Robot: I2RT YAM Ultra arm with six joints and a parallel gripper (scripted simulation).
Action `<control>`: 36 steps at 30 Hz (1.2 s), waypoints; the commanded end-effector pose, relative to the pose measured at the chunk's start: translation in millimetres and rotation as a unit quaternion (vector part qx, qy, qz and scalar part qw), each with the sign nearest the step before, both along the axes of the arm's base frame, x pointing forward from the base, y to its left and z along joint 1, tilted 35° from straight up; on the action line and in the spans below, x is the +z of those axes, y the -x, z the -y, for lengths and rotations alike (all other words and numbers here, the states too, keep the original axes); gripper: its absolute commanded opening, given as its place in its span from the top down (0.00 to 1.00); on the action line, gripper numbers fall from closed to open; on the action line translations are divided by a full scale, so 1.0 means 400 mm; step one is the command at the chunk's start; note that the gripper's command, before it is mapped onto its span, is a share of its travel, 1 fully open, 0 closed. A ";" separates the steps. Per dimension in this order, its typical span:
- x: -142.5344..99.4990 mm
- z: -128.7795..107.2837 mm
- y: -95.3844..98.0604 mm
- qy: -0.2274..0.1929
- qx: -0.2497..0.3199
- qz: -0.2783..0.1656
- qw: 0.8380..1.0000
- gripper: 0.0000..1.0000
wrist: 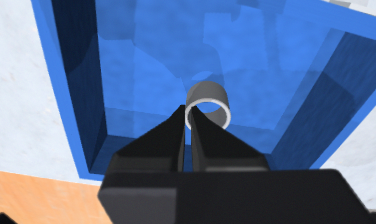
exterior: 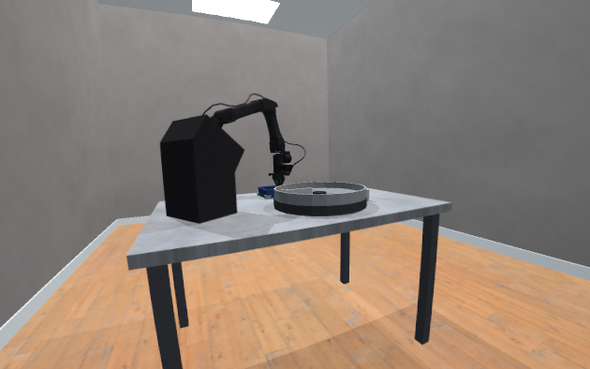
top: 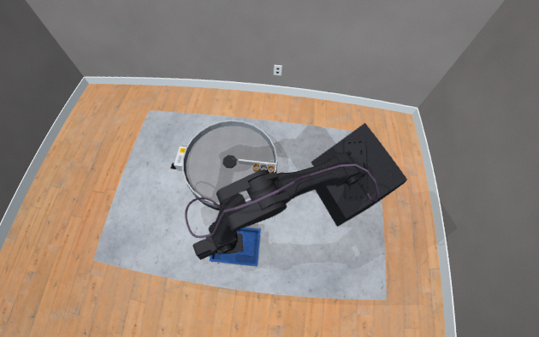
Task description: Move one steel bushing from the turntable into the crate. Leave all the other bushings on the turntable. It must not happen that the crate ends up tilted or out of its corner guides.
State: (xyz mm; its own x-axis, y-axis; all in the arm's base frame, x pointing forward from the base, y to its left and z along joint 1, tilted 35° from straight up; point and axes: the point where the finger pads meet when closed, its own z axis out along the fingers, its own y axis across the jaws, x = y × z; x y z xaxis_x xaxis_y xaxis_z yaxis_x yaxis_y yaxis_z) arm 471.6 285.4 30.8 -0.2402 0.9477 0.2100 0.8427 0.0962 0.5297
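In the wrist view my gripper point(wrist: 188, 112) is shut on the thin wall of a grey steel bushing point(wrist: 208, 100) and holds it above the inside of the blue crate point(wrist: 205, 65). In the overhead view the arm's wrist covers part of the crate point(top: 244, 248), which stands in front of the round turntable point(top: 229, 160). Three small bushings sit in a row by the turntable's right rim: a brass one point(top: 256, 168), a steel one point(top: 263, 168) and another brass one point(top: 271, 168). In the side view the gripper point(exterior: 277, 178) hangs over the crate point(exterior: 265, 190), behind the turntable point(exterior: 320, 197).
The arm's black pedestal point(top: 359, 173) stands right of the turntable. A black hub point(top: 229, 161) with a light bar sits at the turntable's centre. A small white box point(top: 180, 156) is at the turntable's left rim. The crate's walls rise around the held bushing.
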 end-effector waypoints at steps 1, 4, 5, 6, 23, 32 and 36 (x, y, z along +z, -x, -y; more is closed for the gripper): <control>0.044 0.012 -0.027 -0.004 -0.007 0.014 1.000 1.00; 0.035 0.013 -0.027 -0.003 -0.006 0.012 1.000 1.00; 0.032 0.013 -0.026 -0.002 -0.006 0.011 1.000 1.00; 0.028 0.013 -0.027 -0.002 -0.006 0.011 1.000 1.00; -0.021 0.026 -0.010 0.003 -0.005 0.000 1.000 1.00; -0.005 0.028 -0.010 0.001 -0.006 0.003 1.000 1.00; -0.006 0.028 -0.010 0.001 -0.006 0.003 1.000 1.00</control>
State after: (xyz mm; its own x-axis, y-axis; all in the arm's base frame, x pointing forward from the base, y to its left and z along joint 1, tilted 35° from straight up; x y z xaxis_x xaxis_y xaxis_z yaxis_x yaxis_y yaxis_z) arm 475.2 283.3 27.7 -0.2387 0.9480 0.2106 0.8406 0.0932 0.5335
